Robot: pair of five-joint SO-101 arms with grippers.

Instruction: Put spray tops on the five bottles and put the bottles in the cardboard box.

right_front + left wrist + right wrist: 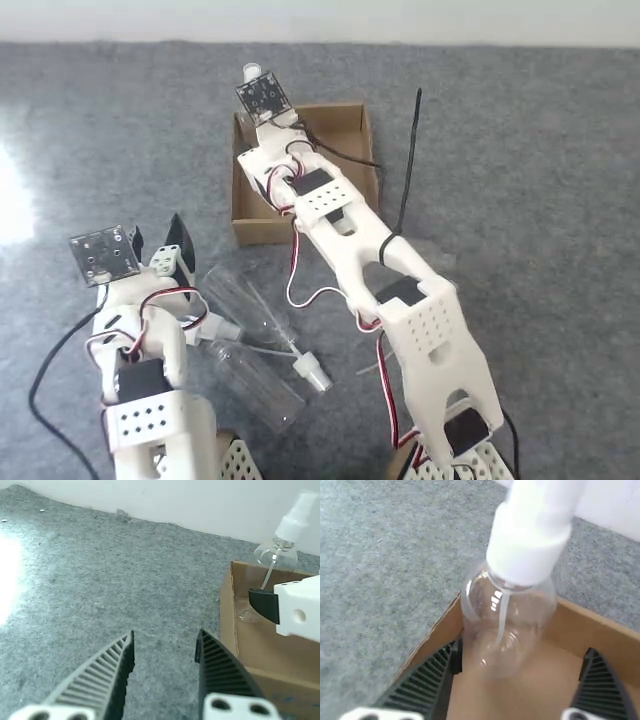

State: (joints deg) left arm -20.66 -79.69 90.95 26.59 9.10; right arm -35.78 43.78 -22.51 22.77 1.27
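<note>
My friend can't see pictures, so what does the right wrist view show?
A clear plastic bottle with a white spray top stands in the corner of a brown cardboard box, between the open black ribbed fingers of the right gripper. Around the box lies grey felt.

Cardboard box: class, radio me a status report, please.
Left tool open, empty, over grey carpet. Right tool open, straddling clear spray-topped plastic bottle standing in brown cardboard box. Other clear bottles lie beside left arm.

Bottle [507, 625] stands in box [366, 140] corner, between jaws of my right pincer [522, 657]. Two more bottles [250, 300] lie before box, right of my left pincer [165, 634].
</note>
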